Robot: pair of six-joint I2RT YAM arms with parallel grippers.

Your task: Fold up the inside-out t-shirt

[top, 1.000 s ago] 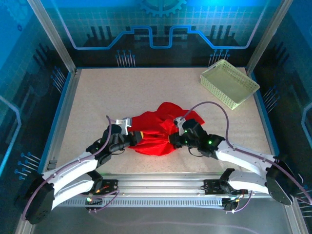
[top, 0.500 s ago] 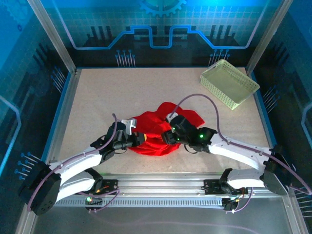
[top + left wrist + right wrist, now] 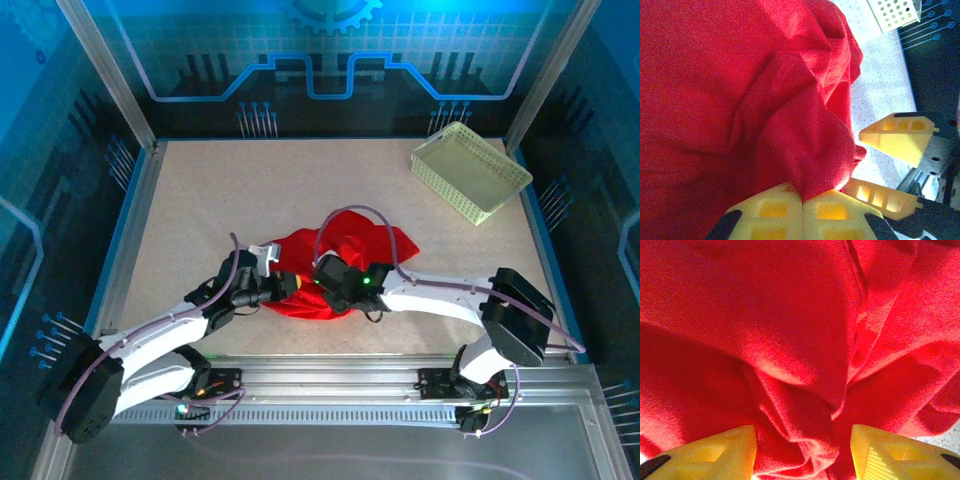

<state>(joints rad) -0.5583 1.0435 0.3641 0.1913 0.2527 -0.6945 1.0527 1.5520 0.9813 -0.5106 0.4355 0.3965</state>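
Lying on the surface, top view: the inside-out t-shirt [image 3: 360, 240], bright red soft cloth, is bunched into a rumpled heap near the front middle of the speckled beige surface [image 3: 230, 190].
Left arm, top view: the white-shelled left arm [image 3: 150, 345] reaches in low, and the left fingers [image 3: 286, 281] meet the heap's left edge.
Right arm, top view: the right arm [image 3: 440, 298] stretches across from the right, its dark wrist over the heap's near side, a pale cable arching above the cloth.
Basket, top view: the basket [image 3: 445, 190], pale yellow-green plastic lattice and rectangular, stands at the far right corner, well apart from the shirt.
Left fingers, left wrist view: blocky yellow ribbed plastic, pressed together on a thick rounded fold of the t-shirt [image 3: 740, 90].
Cloth, left wrist view: matte knit with deep soft creases.
Right fingers, left wrist view: two yellow wedges [image 3: 900, 137] stand apart beside the fold.
Right fingers, right wrist view: the yellow tips [image 3: 720, 447] are spread wide, not clamped, with loose ridged folds of the t-shirt [image 3: 765, 315] lying in the gap.
Cloth, right wrist view: fine ribbed weave with a stitched seam running down it.
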